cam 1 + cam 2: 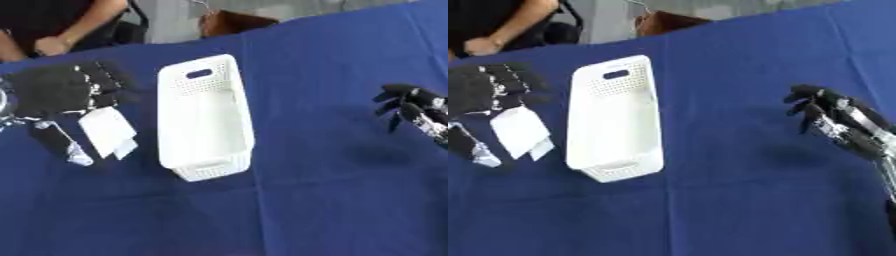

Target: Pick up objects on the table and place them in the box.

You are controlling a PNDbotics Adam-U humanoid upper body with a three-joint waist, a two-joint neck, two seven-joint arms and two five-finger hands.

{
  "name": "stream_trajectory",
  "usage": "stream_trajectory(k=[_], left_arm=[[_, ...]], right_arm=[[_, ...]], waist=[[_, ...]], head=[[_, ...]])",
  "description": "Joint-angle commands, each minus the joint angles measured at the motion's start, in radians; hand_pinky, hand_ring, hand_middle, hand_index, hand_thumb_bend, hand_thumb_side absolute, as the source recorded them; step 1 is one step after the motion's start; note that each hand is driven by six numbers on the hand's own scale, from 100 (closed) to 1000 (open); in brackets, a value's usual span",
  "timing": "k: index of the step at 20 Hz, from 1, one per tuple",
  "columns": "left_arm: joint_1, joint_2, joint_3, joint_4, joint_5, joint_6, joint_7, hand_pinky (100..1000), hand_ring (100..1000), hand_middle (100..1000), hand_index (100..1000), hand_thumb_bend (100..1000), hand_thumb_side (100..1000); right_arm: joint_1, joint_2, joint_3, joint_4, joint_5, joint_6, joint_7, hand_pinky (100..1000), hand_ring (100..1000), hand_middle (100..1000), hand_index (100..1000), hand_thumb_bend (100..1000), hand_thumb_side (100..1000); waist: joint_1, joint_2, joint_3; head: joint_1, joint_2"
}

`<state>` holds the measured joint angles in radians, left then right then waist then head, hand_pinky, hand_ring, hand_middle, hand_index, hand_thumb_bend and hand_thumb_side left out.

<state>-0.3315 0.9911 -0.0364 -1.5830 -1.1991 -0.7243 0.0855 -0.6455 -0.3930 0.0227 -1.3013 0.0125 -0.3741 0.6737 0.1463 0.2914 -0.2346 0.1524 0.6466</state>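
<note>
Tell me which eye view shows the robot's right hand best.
The right eye view: the right hand shows whole there, fingers spread above the blue table, with wrist and forearm trailing toward the right edge. In the left eye view the picture's right edge cuts it off, leaving fingers and part of the palm.

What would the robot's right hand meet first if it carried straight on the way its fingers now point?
The right hand points left across the blue cloth, so the white basket likely comes first. The cloth between them looks bare, though the hand's height over it is unclear.
</note>
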Motion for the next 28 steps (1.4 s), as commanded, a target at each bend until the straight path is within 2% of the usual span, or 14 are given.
stream_trajectory(k=[1, 7, 16, 18, 28], left_arm=[[-0.009, 0.027, 0.021, 0.001, -0.009, -0.003, 0.003, 972, 946, 927, 1000, 851, 802], [-0.008, 0.022, 0.021, 0.005, -0.021, -0.004, 0.002, 949, 903, 889, 982, 853, 802], [-0.005, 0.017, 0.021, 0.014, -0.038, -0.005, 0.005, 941, 895, 879, 975, 855, 803], [-0.005, 0.016, 0.020, 0.015, -0.039, -0.006, 0.004, 937, 890, 875, 973, 876, 790], [0.002, 0.024, 0.023, 0.016, -0.075, 0.015, -0.007, 949, 885, 866, 961, 849, 805]], right_arm=[[-0.024, -0.018, -0.007, -0.010, -0.004, -0.003, 0.002, 470, 711, 776, 930, 100, 755], [-0.036, -0.022, -0.007, -0.004, -0.006, -0.008, 0.002, 472, 712, 776, 930, 100, 753], [-0.053, -0.026, -0.005, 0.004, -0.009, -0.017, 0.003, 475, 713, 776, 930, 100, 753], [-0.056, -0.026, -0.005, 0.006, -0.010, -0.019, 0.003, 475, 713, 776, 930, 100, 748], [-0.056, -0.028, -0.005, 0.010, -0.010, -0.022, 0.005, 476, 713, 776, 930, 100, 752]], waist=[[-0.009, -0.012, -0.004], [-0.015, 0.003, -0.016], [-0.027, 0.025, -0.021], [-0.030, 0.027, -0.020], [-0.034, 0.028, -0.011]], head=[[0.003, -0.020], [0.006, -0.026], [0.006, -0.025], [0.007, -0.024], [0.009, -0.019]])
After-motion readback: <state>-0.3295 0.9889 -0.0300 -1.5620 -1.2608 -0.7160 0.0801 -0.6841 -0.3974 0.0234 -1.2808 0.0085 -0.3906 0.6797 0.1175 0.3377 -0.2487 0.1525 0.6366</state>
